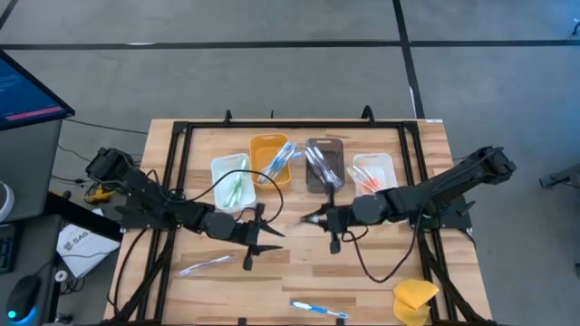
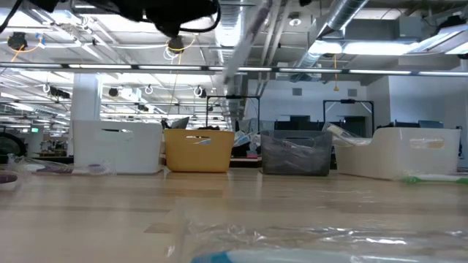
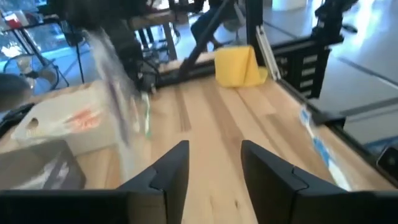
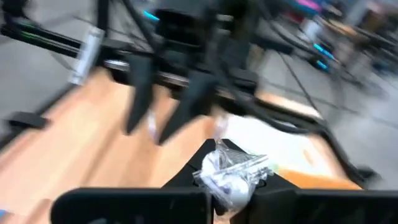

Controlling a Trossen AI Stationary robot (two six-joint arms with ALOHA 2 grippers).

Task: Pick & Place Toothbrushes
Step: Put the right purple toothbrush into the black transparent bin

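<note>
Over the table's middle my right gripper [image 1: 314,217] is shut on a clear-wrapped toothbrush [image 4: 233,173], which shows blurred and slanting in the low view [image 2: 243,47] and in the left wrist view [image 3: 115,93]. My left gripper [image 1: 263,237] faces it from the left, open, with nothing between its fingers [image 3: 214,165]. Three more wrapped toothbrushes lie flat on the table, one at the near left [image 1: 207,264], one by the near edge [image 1: 319,310] and one beside the right white bin. Several others lie in the four bins at the back. My right gripper pinches the wrapped toothbrush between its two fingers, with crumpled clear wrapper [image 4: 239,167] bunched at the fingertips. The fingers come nearly level from the table's right. The toothbrush is lifted clear of the table and slants down below them [image 2: 232,69]. Which end is held is not plain.
Four bins stand in a row at the back: white [image 1: 217,167], orange [image 1: 257,145], grey [image 1: 319,186], white [image 1: 388,163]. A yellow sponge-like lump [image 1: 415,297] sits at the near right corner. A dark frame [image 1: 181,136] rims the table.
</note>
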